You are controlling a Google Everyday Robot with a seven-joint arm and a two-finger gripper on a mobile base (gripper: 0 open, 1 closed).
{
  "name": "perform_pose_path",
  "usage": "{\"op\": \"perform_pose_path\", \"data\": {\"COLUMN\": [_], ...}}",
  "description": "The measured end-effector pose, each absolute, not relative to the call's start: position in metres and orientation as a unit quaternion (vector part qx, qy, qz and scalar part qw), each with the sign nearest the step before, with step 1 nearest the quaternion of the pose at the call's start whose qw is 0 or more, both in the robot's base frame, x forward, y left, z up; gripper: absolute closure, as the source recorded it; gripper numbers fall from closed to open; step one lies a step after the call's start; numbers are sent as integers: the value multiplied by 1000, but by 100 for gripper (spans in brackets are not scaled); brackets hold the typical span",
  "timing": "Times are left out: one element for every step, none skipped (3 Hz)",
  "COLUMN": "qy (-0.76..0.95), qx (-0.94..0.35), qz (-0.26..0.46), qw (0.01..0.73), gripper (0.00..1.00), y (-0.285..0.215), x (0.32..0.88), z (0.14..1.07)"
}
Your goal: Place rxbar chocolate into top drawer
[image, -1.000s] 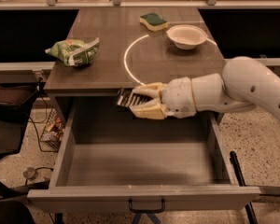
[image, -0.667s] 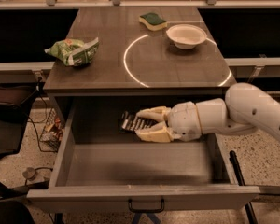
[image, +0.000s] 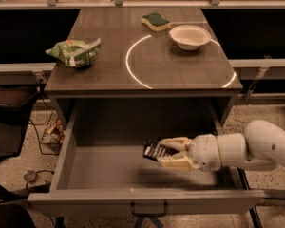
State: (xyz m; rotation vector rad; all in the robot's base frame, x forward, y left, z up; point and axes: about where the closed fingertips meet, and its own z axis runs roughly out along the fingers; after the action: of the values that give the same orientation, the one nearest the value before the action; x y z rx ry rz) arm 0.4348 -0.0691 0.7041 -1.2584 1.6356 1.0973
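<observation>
The top drawer is pulled wide open below the tabletop; its front panel carries a small black handle. My gripper reaches in from the right, inside the drawer's right half and just above its floor. It is shut on the rxbar chocolate, a small dark bar with white lettering that sticks out to the left between the cream fingers.
On the tabletop sit a green-and-white snack bag at the left, a yellow sponge with a green top at the back, and a white bowl to the right. Cables and clutter lie on the floor left of the drawer.
My gripper has moved down from the tabletop's front edge into the drawer, carrying the rxbar chocolate with it. It now sits lower, near the drawer floor.
</observation>
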Motion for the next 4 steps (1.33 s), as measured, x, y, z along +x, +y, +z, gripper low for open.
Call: {"op": "perform_pose_path", "data": {"qy": [709, 736, 738, 737], "qx": [-498, -516, -517, -519], "qz": [376, 339, 338, 339], "qw": [328, 278, 272, 270], "gripper": [100, 100, 82, 58], "y": [-90, -90, -87, -85], "x": [450, 462, 463, 462], "z": [674, 666, 664, 663]}}
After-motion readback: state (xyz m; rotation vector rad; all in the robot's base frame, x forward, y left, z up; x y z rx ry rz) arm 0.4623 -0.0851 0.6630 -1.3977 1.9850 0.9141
